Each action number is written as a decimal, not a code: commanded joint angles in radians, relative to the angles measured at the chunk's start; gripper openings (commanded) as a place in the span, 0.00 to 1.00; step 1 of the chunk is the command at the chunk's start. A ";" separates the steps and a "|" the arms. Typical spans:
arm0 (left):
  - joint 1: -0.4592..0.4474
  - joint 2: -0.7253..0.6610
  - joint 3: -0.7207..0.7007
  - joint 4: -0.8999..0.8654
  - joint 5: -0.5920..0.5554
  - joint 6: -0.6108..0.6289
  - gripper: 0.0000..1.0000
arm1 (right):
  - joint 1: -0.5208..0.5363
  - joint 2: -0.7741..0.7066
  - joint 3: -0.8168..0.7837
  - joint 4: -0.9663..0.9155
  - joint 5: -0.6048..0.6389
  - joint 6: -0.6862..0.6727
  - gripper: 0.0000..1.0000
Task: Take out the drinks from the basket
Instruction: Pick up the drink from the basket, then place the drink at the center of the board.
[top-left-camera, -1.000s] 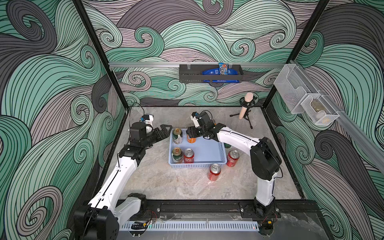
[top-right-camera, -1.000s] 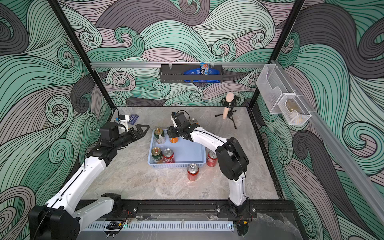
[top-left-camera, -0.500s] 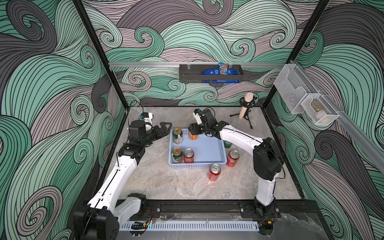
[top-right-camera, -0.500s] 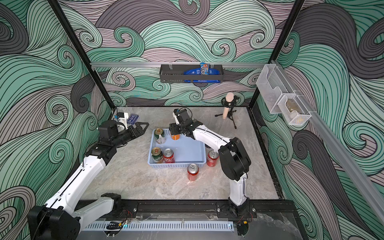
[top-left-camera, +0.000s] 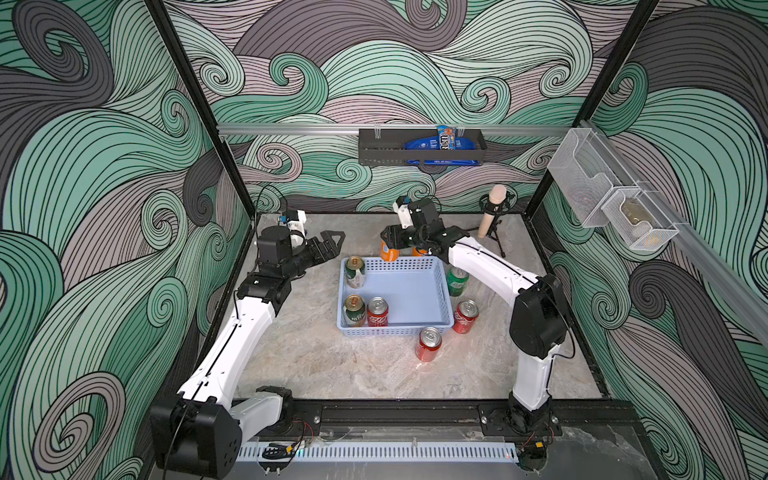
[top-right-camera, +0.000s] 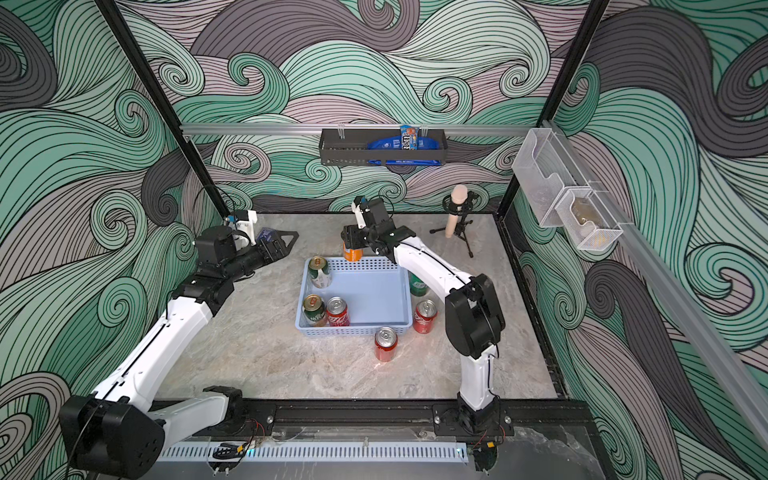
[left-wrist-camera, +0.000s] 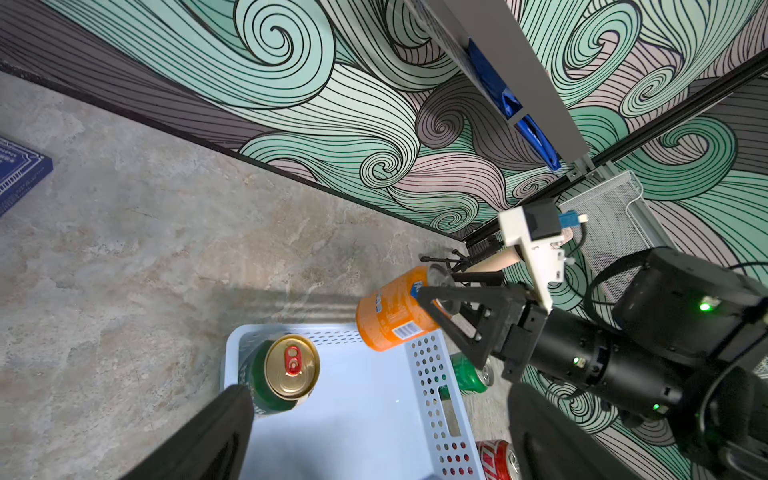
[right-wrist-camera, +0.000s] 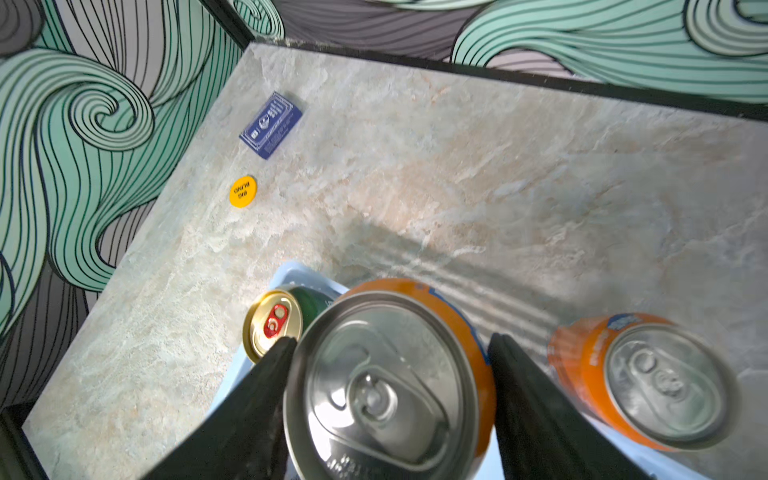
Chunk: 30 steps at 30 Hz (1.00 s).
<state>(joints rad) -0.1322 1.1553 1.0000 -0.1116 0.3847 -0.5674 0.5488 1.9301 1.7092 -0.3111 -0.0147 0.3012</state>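
Right gripper (right-wrist-camera: 390, 345): jaws clamped on the held orange can (left-wrist-camera: 386, 320), with the pads on opposite sides of the body just under the lid rim. The can hangs clear of the basket (top-left-camera: 409, 291), over its far wall and nearer the far-left corner.

Step in hand, as I judge it: carry the can past the wall and set it on the tabletop (top-left-camera: 332, 365), in the strip between the basket and the far edge.
- Hold height until the base is beyond the perforated wall.
- Keep clear of the second orange can (right-wrist-camera: 648, 374), which stands just outside that same wall.
- Lower straight and let go only once the base sits flat.
- The grip is high on the can, so it may swing. Move slowly.

Axis: the long axis is near vertical in both top views, lid up toward the wrist and base down. A slight lean cannot be ruled out.

Left gripper (top-left-camera: 331, 246): jaws apart and empty, over the tabletop off the basket's far-left corner.

In the basket, along its left wall: far gold-topped can (top-left-camera: 355, 272), near gold-topped can (top-left-camera: 354, 311), red can (top-left-camera: 377, 311).
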 joint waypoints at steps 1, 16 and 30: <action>-0.003 0.022 0.045 0.010 -0.008 0.044 0.98 | -0.030 0.023 0.081 0.081 -0.022 -0.015 0.52; -0.003 0.075 0.037 0.085 0.002 0.035 0.98 | -0.063 0.176 0.200 0.077 -0.006 -0.042 0.49; -0.003 0.103 0.017 0.119 0.006 0.040 0.98 | -0.062 0.232 0.177 0.078 0.015 -0.053 0.49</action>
<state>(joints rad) -0.1322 1.2533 1.0149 -0.0250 0.3855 -0.5461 0.4923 2.1578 1.8572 -0.3172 -0.0021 0.2562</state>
